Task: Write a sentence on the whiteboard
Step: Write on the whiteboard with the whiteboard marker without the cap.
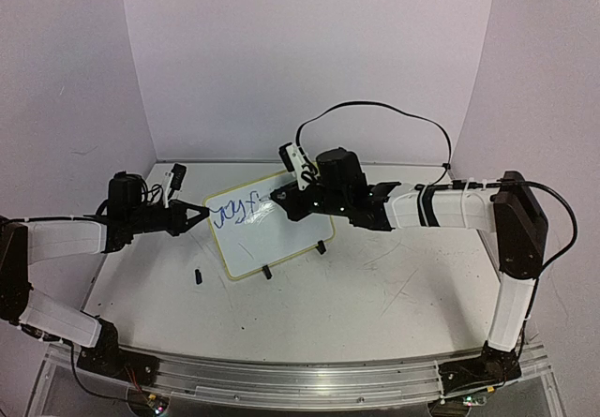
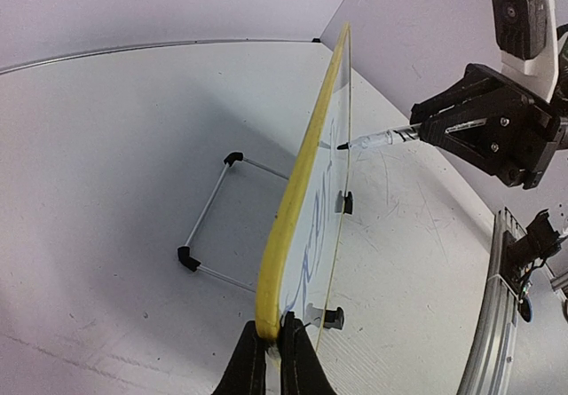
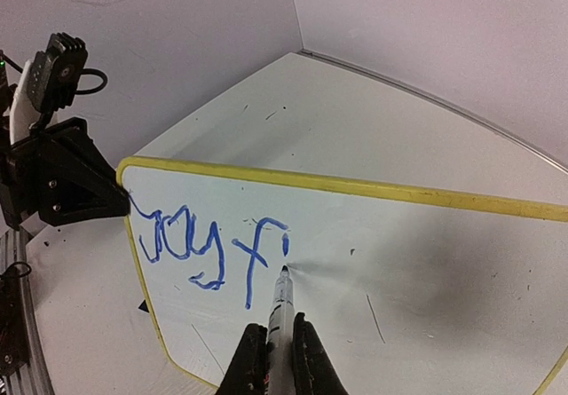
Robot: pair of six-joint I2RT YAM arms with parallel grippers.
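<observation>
The whiteboard stands propped up near the middle of the tabletop. The left fingers are clamped tight on its yellow left edge. The right fingers are closed around a marker, whose tip touches the board just beside the blue writing.

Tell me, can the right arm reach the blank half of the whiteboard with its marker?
Probably yes. The right gripper holds the marker at the whiteboard beside the blue writing; nothing covers the blank part, and the left gripper pins the edge.
</observation>
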